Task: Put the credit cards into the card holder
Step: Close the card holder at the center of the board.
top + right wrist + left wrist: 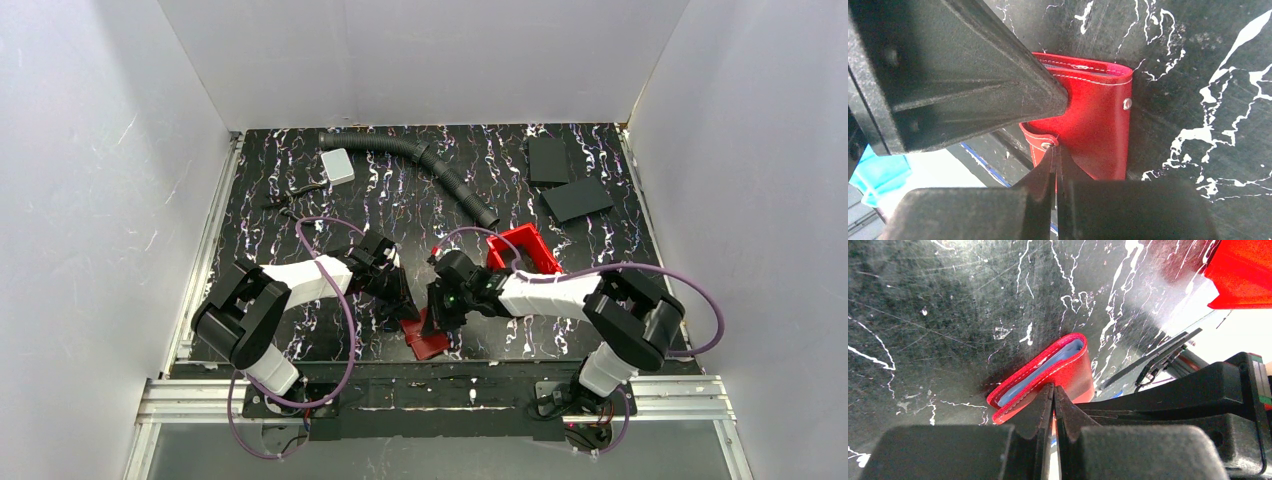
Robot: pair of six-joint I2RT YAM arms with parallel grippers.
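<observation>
The black, white-veined desk (600, 240) carries a ribbed hose (375, 145), black slabs (577, 199), a red bin (522, 238) and a red wallet (427, 343).

One wallet (427, 341), one bin (527, 249) — two slabs (548, 159)

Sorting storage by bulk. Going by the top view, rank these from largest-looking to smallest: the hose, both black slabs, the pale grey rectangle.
1. Hose
2. Near black slab and far black slab: too alike to rank
3. Pale grey rectangle
</observation>
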